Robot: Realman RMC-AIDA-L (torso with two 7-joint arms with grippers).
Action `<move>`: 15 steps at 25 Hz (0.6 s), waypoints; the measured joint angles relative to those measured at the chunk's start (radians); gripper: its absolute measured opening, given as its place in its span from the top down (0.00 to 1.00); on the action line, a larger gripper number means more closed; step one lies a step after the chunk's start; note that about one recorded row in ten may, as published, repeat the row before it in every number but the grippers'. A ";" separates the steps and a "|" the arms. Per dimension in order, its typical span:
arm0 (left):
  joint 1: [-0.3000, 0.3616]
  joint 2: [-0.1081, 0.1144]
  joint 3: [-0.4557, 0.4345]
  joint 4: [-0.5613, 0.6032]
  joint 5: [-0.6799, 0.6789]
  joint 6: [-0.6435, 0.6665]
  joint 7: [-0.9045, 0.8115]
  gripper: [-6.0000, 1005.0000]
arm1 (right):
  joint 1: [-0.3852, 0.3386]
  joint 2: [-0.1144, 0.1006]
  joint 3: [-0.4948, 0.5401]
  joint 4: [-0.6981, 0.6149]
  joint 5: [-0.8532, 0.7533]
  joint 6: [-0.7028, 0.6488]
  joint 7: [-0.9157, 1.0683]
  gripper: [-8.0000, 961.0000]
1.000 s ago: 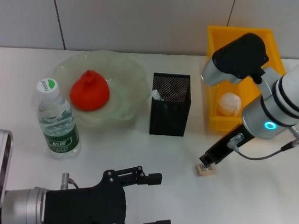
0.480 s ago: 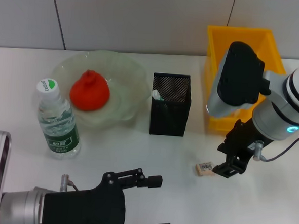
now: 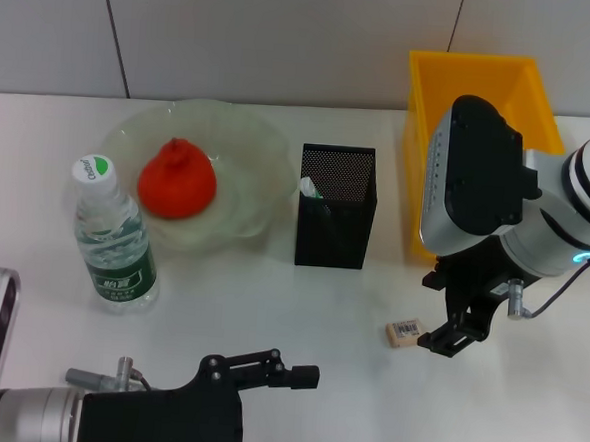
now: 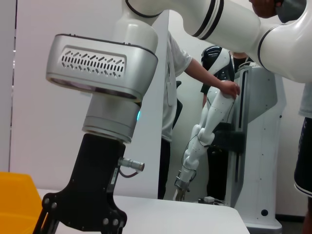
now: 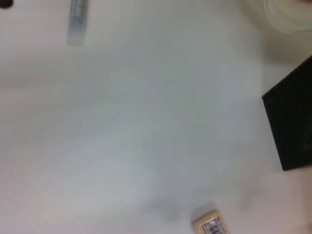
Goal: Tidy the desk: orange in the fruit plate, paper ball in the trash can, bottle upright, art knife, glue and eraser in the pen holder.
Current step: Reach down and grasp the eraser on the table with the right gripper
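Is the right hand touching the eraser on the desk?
Cannot tell. In the head view the right hand sits right beside the eraser, with no plain gap or contact.

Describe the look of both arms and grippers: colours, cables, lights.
Right arm: white glossy shell with black bands, a lit cyan ring, a black-and-silver housing at the wrist and a thin grey cable looping beside it. Right gripper: black. Left arm: silver-grey casing with a vented panel. Left gripper: matte black, visible screws.

right hand (image 3: 446, 335): low, pointing down, seemingly empty | left hand (image 3: 265, 380): parked near
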 joint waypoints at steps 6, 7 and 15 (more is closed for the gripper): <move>0.006 -0.002 -0.002 0.000 0.001 0.000 -0.001 0.22 | 0.005 0.001 -0.011 -0.061 0.000 0.058 -0.014 0.25; 0.006 -0.002 -0.002 0.000 0.001 0.000 -0.001 0.22 | 0.007 0.001 -0.012 -0.074 0.000 0.072 -0.014 0.25; 0.007 0.000 -0.002 0.000 0.002 0.000 -0.001 0.22 | 0.009 0.005 -0.060 -0.108 0.011 0.122 0.000 0.25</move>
